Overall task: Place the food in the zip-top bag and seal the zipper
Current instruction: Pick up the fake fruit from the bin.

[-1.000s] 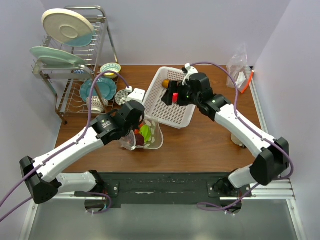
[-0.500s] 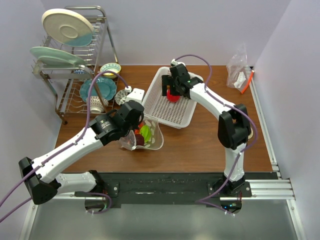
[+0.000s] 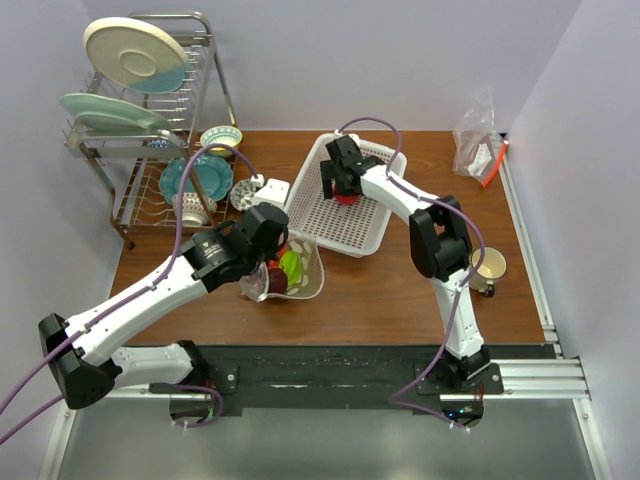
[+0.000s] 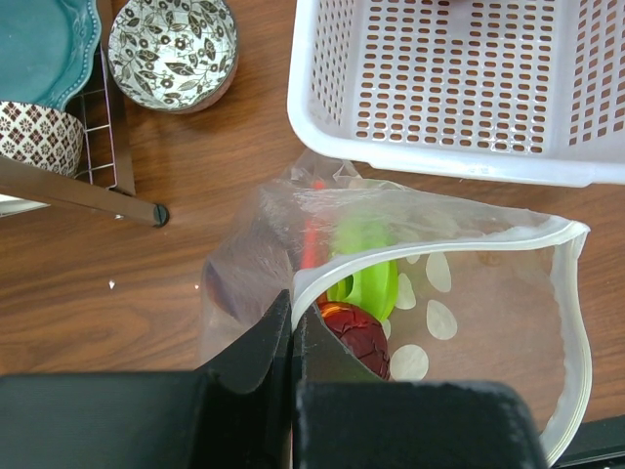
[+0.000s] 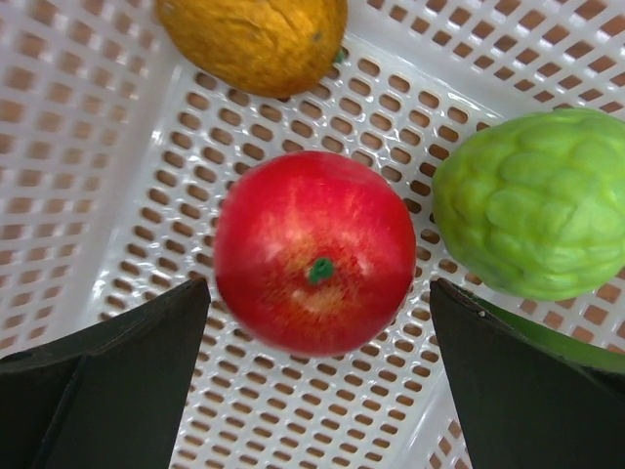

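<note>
My left gripper (image 4: 293,315) is shut on the pale zipper strip (image 4: 439,242) of the clear zip-top bag (image 4: 254,264) and holds its mouth open on the table; it shows in the top view too (image 3: 268,270). A green piece (image 4: 368,278) and a dark red piece (image 4: 357,337) lie inside the bag. My right gripper (image 5: 317,288) is open inside the white basket (image 5: 88,166), one finger on each side of the red apple (image 5: 314,252), not touching it. A small orange (image 5: 256,39) and a green ball (image 5: 532,200) lie beside the apple. The right gripper (image 3: 340,182) is at the basket's back left.
The white basket (image 3: 320,215) stands just behind the bag. A dish rack (image 3: 150,130) with plates and bowls fills the back left. A patterned bowl (image 4: 173,39) sits near it. Another clear bag with a red-orange strip (image 3: 478,140) is at the back right. A cup (image 3: 489,267) stands right.
My right arm has folded in and its gripper has come down into the basket, over the apple. My left gripper still holds the bag's edge in the same place.
</note>
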Available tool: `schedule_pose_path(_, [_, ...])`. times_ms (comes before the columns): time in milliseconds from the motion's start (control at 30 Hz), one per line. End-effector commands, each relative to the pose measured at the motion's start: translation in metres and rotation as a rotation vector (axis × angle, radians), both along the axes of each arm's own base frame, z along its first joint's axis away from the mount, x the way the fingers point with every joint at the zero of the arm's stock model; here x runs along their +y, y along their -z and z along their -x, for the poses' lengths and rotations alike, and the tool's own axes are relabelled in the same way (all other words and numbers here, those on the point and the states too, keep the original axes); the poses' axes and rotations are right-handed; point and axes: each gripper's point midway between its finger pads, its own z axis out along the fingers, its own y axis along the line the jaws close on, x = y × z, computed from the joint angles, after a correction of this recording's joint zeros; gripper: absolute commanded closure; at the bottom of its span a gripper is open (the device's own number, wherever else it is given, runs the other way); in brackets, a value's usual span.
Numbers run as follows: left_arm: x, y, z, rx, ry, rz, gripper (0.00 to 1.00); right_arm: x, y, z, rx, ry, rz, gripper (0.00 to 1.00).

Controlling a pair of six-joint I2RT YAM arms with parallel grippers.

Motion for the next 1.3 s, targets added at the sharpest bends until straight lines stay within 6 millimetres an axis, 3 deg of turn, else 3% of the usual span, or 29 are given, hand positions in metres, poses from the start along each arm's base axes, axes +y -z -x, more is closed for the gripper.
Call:
schedule_pose_path(0, [-0.004,-0.009,-0.004,-0.037,-0.003,0.040,1.00,-0.008,-0.006,-0.018,-0.038,0.033,0.033,0.04])
schedule_pose_path(167, [-0.003,-0.004,-0.004,-0.032,-0.005,0.030,1.00,-0.004,-0.010,-0.016,-0.025,0.006,0.011,0.30])
schedule_pose_path(333, [-0.003,-0.004,-0.004,-0.032,-0.008,0.029,1.00,0.002,-0.045,-0.006,-0.064,-0.032,-0.053,0.32])
schedule_pose_path(367, [-0.003,-0.004,-0.004,-0.032,-0.006,0.029,1.00,-0.001,-0.060,0.000,-0.079,-0.040,-0.071,0.32])
schedule_pose_path(533, [-0.004,-0.004,-0.005,-0.031,-0.008,0.028,1.00,0.008,-0.099,0.030,-0.097,-0.116,-0.193,0.34])
schedule_pose_path(633, [-0.005,-0.004,-0.005,-0.028,-0.006,0.030,1.00,0.008,-0.122,0.055,-0.113,-0.156,-0.263,0.34])
schedule_pose_path(667, [-0.005,-0.004,-0.005,-0.027,-0.006,0.030,1.00,0.011,-0.117,0.069,-0.082,-0.185,-0.291,0.34])
schedule_pose_path(733, [-0.006,-0.005,-0.005,-0.028,-0.005,0.031,1.00,0.011,-0.142,0.086,-0.115,-0.220,-0.352,0.34])
schedule_pose_path(767, [-0.005,-0.004,-0.005,-0.025,-0.006,0.028,1.00,0.017,-0.135,0.102,-0.071,-0.268,-0.392,0.35])
schedule_pose_path(800, [-0.005,-0.005,-0.005,-0.027,-0.006,0.030,1.00,0.018,-0.152,0.115,-0.093,-0.299,-0.431,0.35])
schedule_pose_path(833, [-0.005,-0.005,-0.005,-0.026,-0.008,0.028,1.00,0.020,-0.157,0.123,-0.097,-0.324,-0.461,0.36])
schedule_pose_path(867, [-0.006,-0.005,-0.006,-0.026,-0.008,0.028,1.00,0.023,-0.148,0.139,-0.056,-0.360,-0.491,0.36])
schedule_pose_path(900, [-0.007,-0.007,-0.007,-0.029,-0.006,0.031,1.00,0.022,-0.168,0.150,-0.091,-0.379,-0.536,0.36])
schedule_pose_path(933, [-0.008,-0.007,-0.007,-0.027,-0.006,0.029,1.00,0.023,-0.172,0.160,-0.091,-0.402,-0.566,0.36])
schedule_pose_path(967, [-0.009,-0.006,-0.008,-0.024,-0.006,0.025,1.00,0.024,-0.163,0.175,-0.060,-0.427,-0.594,0.36])
schedule_pose_path(1000, [-0.010,-0.008,-0.008,-0.025,-0.001,0.029,1.00,0.030,-0.170,0.191,-0.039,-0.472,-0.656,0.36])
schedule_pose_path(1033, [-0.011,-0.006,-0.009,-0.019,0.000,0.024,1.00,0.031,-0.190,0.204,-0.085,-0.514,-0.706,0.36])
schedule_pose_path(1067, [-0.012,-0.007,-0.009,-0.018,0.002,0.027,1.00,0.031,-0.180,0.217,-0.052,-0.527,-0.731,0.36])
schedule_pose_path(1267, [-0.019,-0.009,-0.010,-0.009,0.017,0.042,1.00,0.040,-0.202,0.289,-0.009,-0.674,-0.970,0.37])
